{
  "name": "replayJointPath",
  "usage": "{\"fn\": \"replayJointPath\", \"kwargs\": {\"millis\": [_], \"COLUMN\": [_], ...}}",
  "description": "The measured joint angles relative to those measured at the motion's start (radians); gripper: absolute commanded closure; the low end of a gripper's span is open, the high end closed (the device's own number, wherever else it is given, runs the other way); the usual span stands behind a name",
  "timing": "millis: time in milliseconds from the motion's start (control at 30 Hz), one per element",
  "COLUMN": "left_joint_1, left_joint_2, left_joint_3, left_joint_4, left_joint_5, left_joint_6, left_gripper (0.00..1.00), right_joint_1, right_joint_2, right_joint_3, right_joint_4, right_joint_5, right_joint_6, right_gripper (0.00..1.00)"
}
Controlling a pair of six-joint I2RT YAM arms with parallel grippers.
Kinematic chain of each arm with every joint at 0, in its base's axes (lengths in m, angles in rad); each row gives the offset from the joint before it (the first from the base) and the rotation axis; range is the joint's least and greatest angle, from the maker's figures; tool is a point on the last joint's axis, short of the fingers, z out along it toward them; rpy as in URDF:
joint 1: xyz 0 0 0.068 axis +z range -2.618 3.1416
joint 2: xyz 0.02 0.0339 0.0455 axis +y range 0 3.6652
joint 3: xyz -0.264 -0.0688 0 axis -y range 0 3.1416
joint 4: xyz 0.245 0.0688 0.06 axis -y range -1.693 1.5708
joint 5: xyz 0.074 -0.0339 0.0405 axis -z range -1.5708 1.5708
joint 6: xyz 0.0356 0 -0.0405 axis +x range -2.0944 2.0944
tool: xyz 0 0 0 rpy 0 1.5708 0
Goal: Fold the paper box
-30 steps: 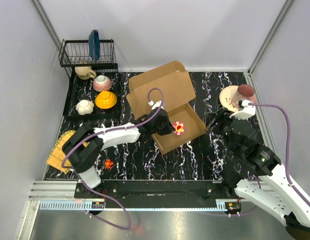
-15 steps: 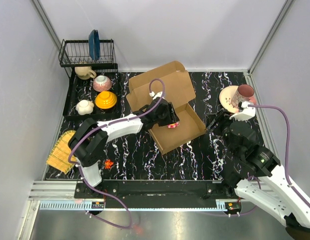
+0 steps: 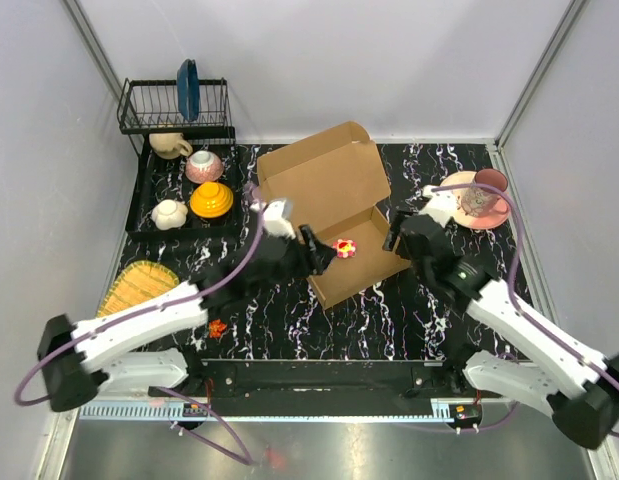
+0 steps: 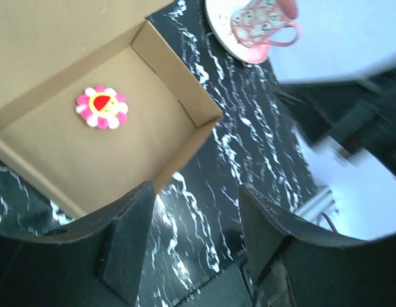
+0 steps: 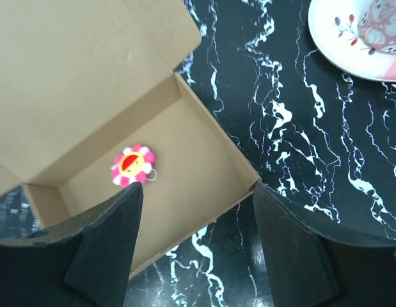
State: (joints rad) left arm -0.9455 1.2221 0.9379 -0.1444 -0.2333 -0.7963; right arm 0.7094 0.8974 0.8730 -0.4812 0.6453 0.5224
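Jaws of both arms stand apart, empty, flanking the open paper box [image 3: 374, 245] (flower charm [image 3: 344, 247] inside); swinging the lid [image 3: 324, 180] shut looks next.

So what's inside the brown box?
A pink flower toy lies on the box floor. Nothing else shows, but the corner nearest the left gripper is covered by it.

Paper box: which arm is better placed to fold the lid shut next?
Probably right. The right gripper, open, sits at the right corner of the paper box, near the raised lid's edge; the left gripper, also open, hangs over its near-left wall.
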Motion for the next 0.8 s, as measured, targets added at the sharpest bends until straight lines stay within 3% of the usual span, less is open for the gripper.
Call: {"fn": "replayJointPath", "kwargs": {"millis": [100,200,333,467,667,800], "left_joint_1": [-0.100,-0.113,-0.111,-0.107,-0.017,0.109], "left_joint_2": [-0.209,-0.343,-0.380,-0.424,-0.439,-0.351], "left_joint_3": [-0.150,-0.360,-0.569,-0.656,-0.690,-0.732], "left_joint_4": [0.034,0.033,-0.030,-0.048,0.041,0.154], "left_joint_5": [-0.129,-0.258,-0.373,-0.441,-0.435,-0.333], "left_joint_6": [-0.070,-0.198,-0.327,-0.399,-0.435,-0.435], "left_gripper": [0.40,0.39,0.38,0.36,0.36,0.37], "right_joint_1": [-0.043,-0.091,-0.154,-0.183,-0.227,-0.248], "right_joint_2": [0.146,0.257,0.385,0.459,0.548,0.622], "right_joint_3": [-0.001,0.003,0.023,0.038,0.041,0.041], "right_joint_4": [0.053,0.102,0.157,0.229,0.325,0.341], "right_joint_5": [-0.028,-0.057,-0.095,-0.123,-0.185,-0.212], "right_joint_6": [-0.049,-0.109,-0.196,-0.274,-0.313,-0.303], "right_gripper": [0.21,0.20,0.21,0.21,0.21,0.22]}}
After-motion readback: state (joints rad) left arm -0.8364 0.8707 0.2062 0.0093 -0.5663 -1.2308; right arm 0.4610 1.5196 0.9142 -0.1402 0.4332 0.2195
